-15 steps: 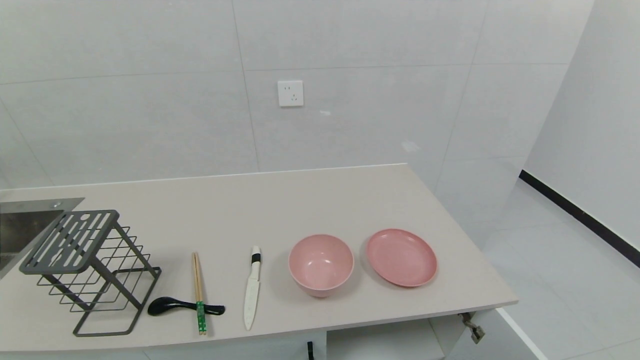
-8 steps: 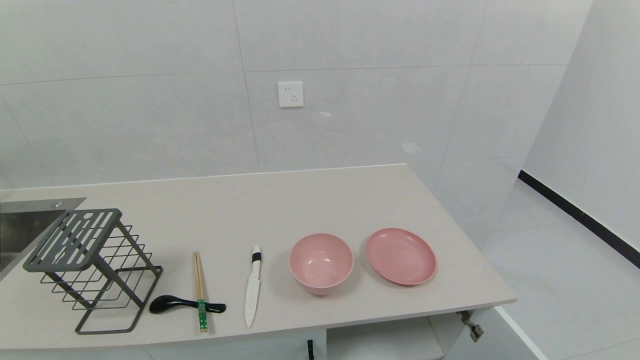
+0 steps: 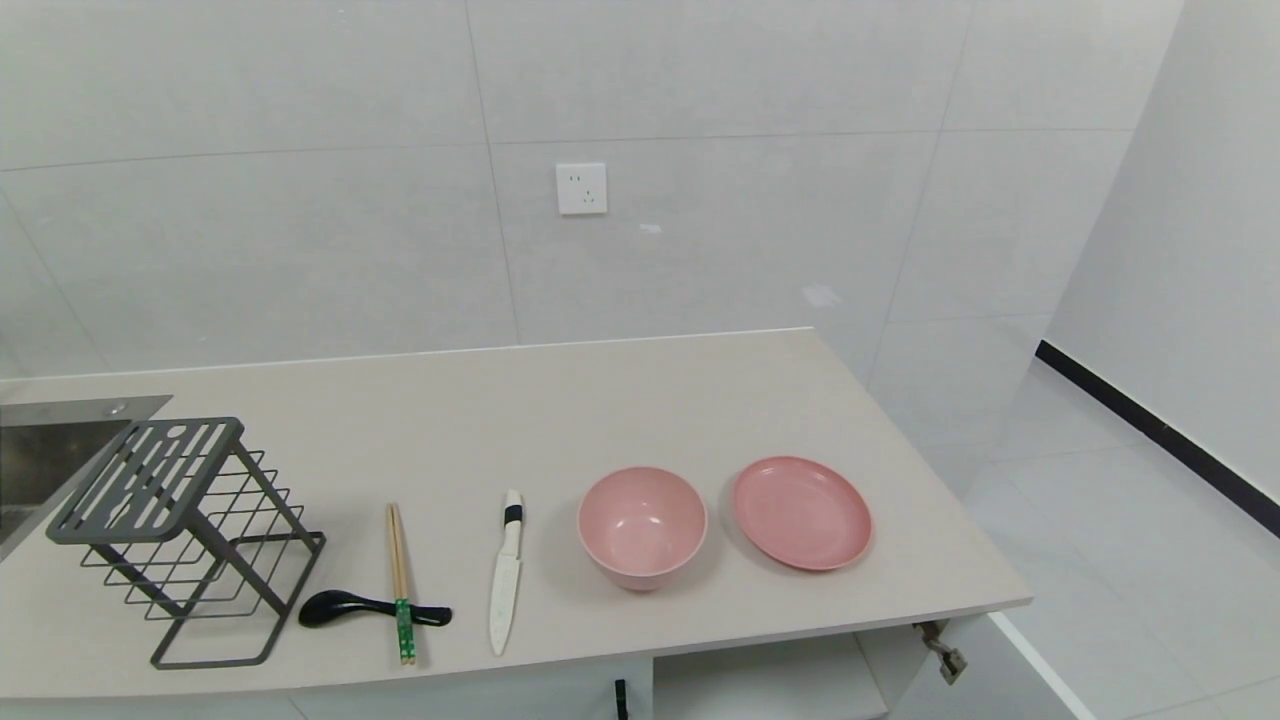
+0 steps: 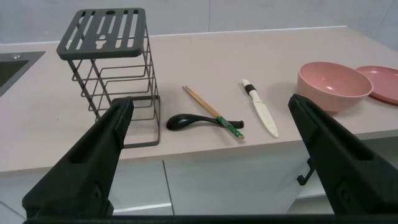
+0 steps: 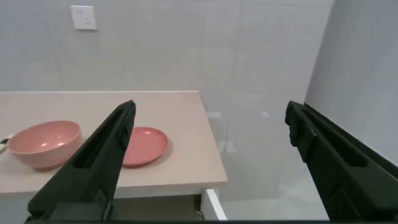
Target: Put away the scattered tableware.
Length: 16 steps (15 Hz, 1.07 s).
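Basically sitting at zero progress. Counting five loose pieces along the front of the countertop (image 3: 560, 420), none stowed. Starting from the robot's left: seeing the black spoon (image 3: 335, 606) lying just beside the foot of the wire rack (image 3: 150, 478), with the chopsticks (image 3: 398, 565) lying across its handle and touching it. Finding the white knife (image 3: 505, 590) next, flat, between chopsticks and pink bowl (image 3: 641, 525). Placing the bowl upright, just beside the pink plate (image 3: 802, 512), near but apparently not touching. Noting nothing slotted into the rack's top or wire frame.

Reading the left gripper (image 4: 209, 106) as spread wide, gripping nothing, hanging off the counter's front edge and facing rack, spoon, chopsticks and knife. Reading the right gripper (image 5: 210, 111) likewise as spread wide, holding nothing, hanging off the front edge and facing bowl and plate at the counter's right end.

Judging all of it as left to do: spoon, chopsticks and knife probably going into the rack, bowl and plate going somewhere not readable from these views. Guessing chopsticks as first pick, since sitting on top of the spoon handle. Flagging knife and chopsticks as lying flat, likely needing a low pinch.
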Available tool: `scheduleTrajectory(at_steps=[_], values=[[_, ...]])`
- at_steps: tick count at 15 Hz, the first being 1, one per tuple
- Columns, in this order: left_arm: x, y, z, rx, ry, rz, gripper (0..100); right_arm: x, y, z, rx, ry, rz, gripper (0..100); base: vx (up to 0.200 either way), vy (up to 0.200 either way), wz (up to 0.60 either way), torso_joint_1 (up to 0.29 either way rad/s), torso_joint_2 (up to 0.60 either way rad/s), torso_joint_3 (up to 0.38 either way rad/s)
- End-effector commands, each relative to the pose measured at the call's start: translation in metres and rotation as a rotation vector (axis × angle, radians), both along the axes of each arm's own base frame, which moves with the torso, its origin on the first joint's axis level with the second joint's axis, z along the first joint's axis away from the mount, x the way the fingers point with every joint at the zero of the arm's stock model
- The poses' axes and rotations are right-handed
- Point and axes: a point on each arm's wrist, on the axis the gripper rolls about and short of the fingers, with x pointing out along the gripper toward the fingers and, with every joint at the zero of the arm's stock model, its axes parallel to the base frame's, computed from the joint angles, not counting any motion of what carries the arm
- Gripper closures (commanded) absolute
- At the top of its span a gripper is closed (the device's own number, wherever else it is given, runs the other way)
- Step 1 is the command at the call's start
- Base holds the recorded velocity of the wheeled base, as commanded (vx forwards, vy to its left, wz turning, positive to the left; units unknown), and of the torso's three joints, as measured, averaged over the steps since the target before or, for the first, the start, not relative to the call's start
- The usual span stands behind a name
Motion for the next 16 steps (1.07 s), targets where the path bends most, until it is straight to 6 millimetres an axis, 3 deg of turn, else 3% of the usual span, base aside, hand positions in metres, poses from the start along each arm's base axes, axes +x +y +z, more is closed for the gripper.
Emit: scheduleTrajectory(at_steps=[1, 6, 9, 11, 14, 15, 16], values=[[0.000, 0.000, 0.000, 0.000, 0.001, -0.001, 0, 0.000, 0.001, 0.000, -0.017, 0.006, 0.035, 0, 0.000, 0.000, 0.00, 0.000, 0.00, 0.000], [0.000, 0.000, 0.000, 0.005, 0.001, 0.000, 0, 0.015, 0.009, -0.012, -0.121, 0.360, 0.358, 0, 0.000, 0.000, 0.00, 0.000, 0.00, 0.000], [0.000, 0.000, 0.000, 0.006, 0.001, -0.001, 0, 0.039, 0.009, 0.021, -0.116, 0.458, 0.425, 0, 0.000, 0.000, 0.00, 0.000, 0.00, 0.000], [0.000, 0.000, 0.000, 0.006, 0.001, -0.001, 0, 0.062, 0.011, 0.028, -0.116, 0.539, 0.481, 0, 0.000, 0.000, 0.00, 0.000, 0.00, 0.000], [0.000, 0.000, 0.000, 0.006, 0.001, -0.001, 0, 0.102, 0.015, 0.008, -0.123, 0.730, 0.534, 0, 0.000, 0.000, 0.00, 0.000, 0.00, 0.000], [0.000, 0.000, 0.000, 0.006, 0.001, -0.001, 0, 0.104, 0.015, 0.006, -0.126, 0.741, 0.534, 0, 0.000, 0.000, 0.00, 0.000, 0.00, 0.000], [0.000, 0.000, 0.000, 0.006, 0.001, -0.001, 0, 0.120, 0.017, -0.012, -0.133, 0.795, 0.543, 0, 0.000, 0.000, 0.00, 0.000, 0.00, 0.000]])
